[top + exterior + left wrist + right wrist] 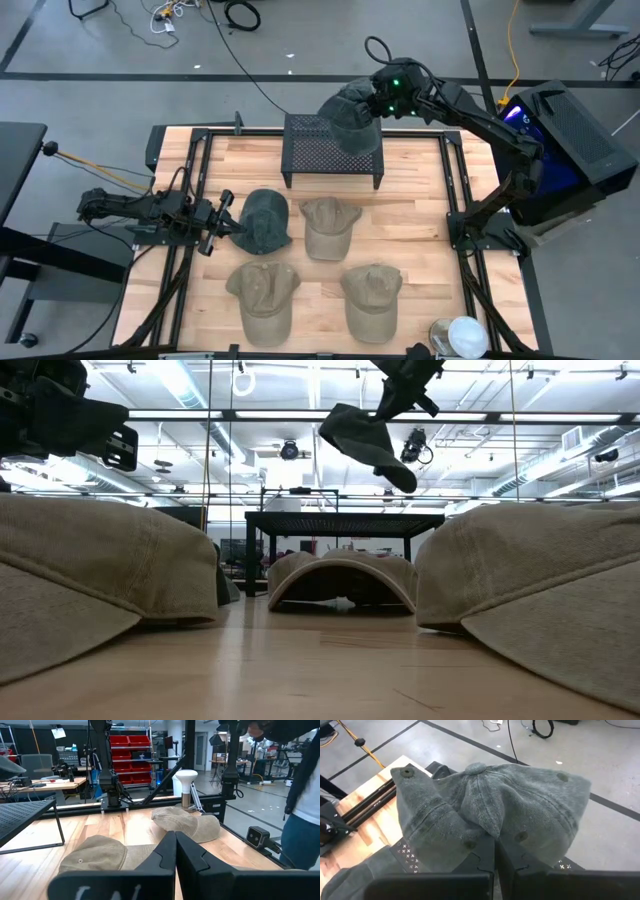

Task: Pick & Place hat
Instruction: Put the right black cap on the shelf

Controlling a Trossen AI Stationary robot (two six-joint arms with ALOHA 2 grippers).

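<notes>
My right gripper (372,100) is up over the black perforated rack (333,150) at the table's far side, shut on a dark grey-green cap (350,118). In the low view this cap (365,438) hangs in the air above the rack (340,518). A second dark cap (265,220) and three tan caps (328,226) (264,296) (371,298) rest on the wood, open sides down. My left gripper (226,214) is shut and raised beside the second dark cap, by the table's left side. It touches nothing. My right gripper pinches a fold of the dark cap's crown (492,831), well down from the top button (476,768), between its two fingers. The fingers come from above, slanting toward the table's left. The cap is lifted clear and hangs below them; its lower end (400,480) is above the rack.
A white bulb-shaped object (465,335) stands at the table's near right corner. Black frame rails (190,200) (455,190) run along the left and right sides. A person (305,795) stands off the table's near side. Bare wood (420,215) lies right of the caps.
</notes>
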